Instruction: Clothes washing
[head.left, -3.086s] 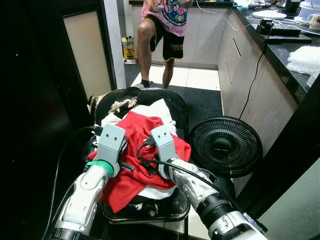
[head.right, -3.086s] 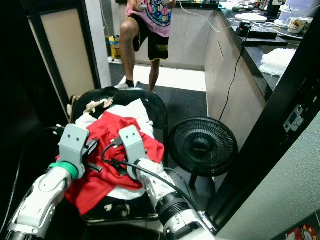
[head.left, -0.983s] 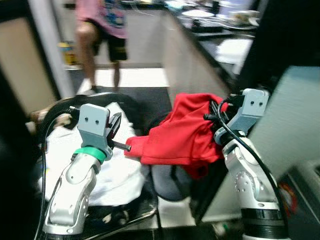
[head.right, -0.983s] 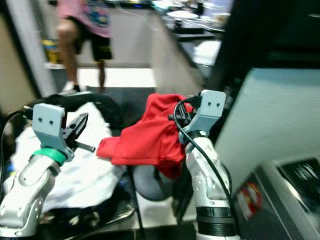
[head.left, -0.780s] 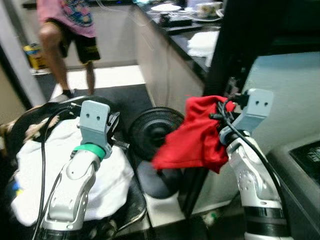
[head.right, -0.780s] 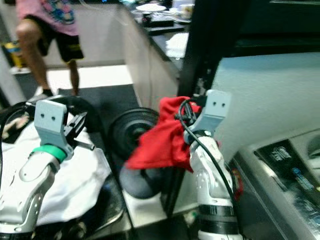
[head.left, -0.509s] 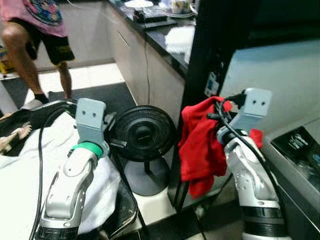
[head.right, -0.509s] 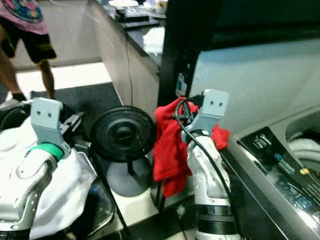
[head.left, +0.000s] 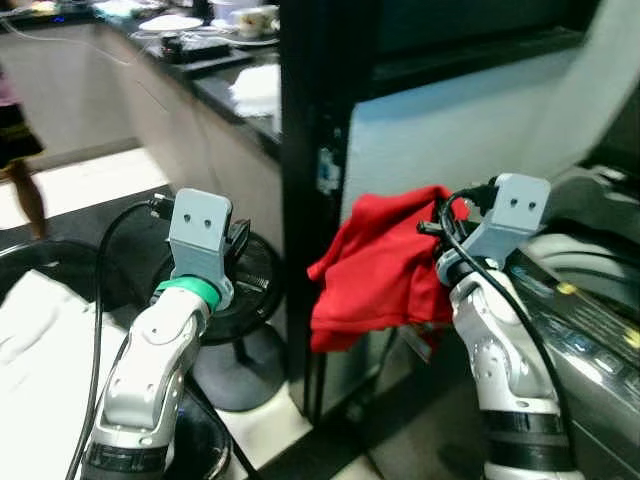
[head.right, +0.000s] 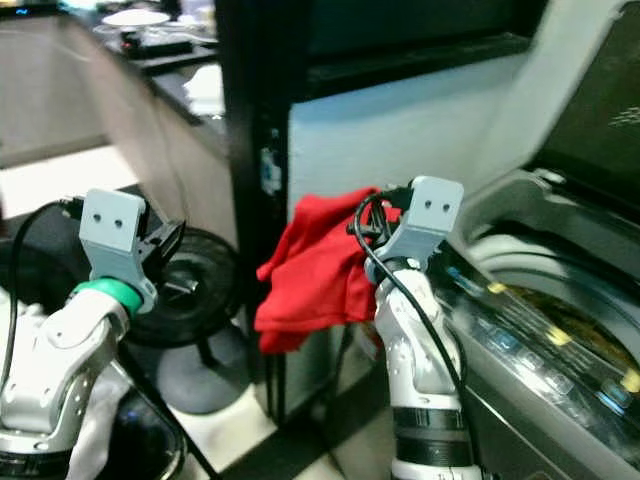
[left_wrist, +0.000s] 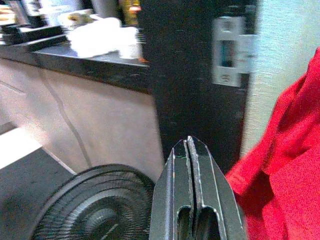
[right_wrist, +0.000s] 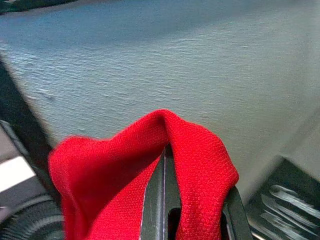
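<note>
The robot has turned from the fan (head.left: 235, 290) toward the washing machine (head.right: 545, 320). The right jaws (head.right: 375, 228) grip the red shirt (head.left: 375, 265), probably ready to drop in; the left jaws (left_wrist: 188, 170) are clenched, empty

The left gripper (left_wrist: 190, 150) points at a black door frame (left_wrist: 195, 85), its fingers pressed together with nothing between them. A red garment (left_wrist: 280, 180) hangs beside it, and a black fan (left_wrist: 95, 210) stands below the table's edge (left_wrist: 90, 62).
</note>
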